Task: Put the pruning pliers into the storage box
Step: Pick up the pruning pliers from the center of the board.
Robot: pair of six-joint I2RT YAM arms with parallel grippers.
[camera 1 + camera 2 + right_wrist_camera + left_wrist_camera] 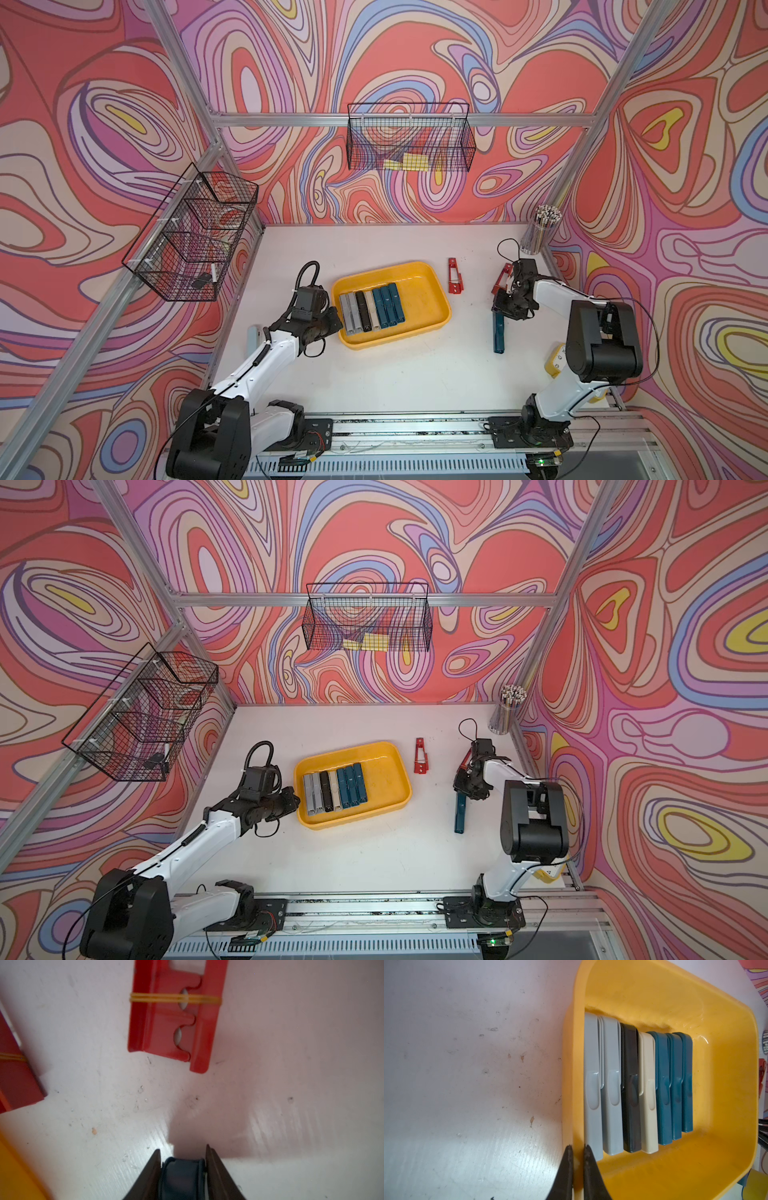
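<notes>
Left wrist view: left gripper clenched on left rim of storage box, one finger inside, one outside. Seven pruning pliers in box, side by side: two grey, black, beige, three teal. Right wrist view: right gripper astride end of teal bar; squeezing or slack, cannot tell. Top views: teal bar right of box, well apart. First red bar on table just beside box; second red bar by right gripper.

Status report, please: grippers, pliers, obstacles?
Left gripper shut on storage box rim. Right gripper around teal pliers, grip unclear. Seven pliers boxed, two red pliers outside. Nothing blocking.
</notes>
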